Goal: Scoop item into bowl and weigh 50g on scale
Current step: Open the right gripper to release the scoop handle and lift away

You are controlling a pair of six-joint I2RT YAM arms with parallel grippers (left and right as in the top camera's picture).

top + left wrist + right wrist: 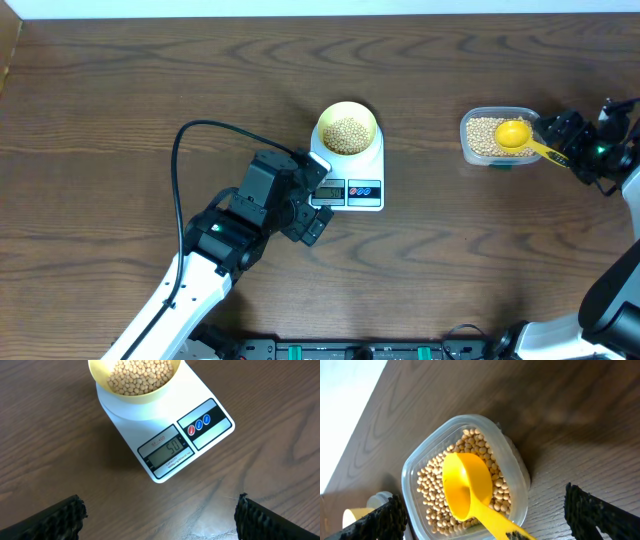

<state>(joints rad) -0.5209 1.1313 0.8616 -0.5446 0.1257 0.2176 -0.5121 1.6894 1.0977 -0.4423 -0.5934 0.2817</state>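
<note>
Left tool (312,205), fingers apart and empty, hovers just beside the scale (131,416). Its display (166,451) appears to read 50. The bowl (135,400) of beans (137,375) sits on the platform. Right tool (562,138), fingers apart, straddles the scoop (462,482), which lies in the tub (518,469). Weighing looks complete; next, retract both arms without nudging the scale.

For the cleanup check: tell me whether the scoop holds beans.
No, the scoop lies empty on the beans in the clear tub.

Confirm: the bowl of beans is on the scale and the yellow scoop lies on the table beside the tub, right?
Not quite. The scoop lies inside the tub, on the beans, not on the table; the right wrist view shows it. The bowl of beans is on the scale.
</note>
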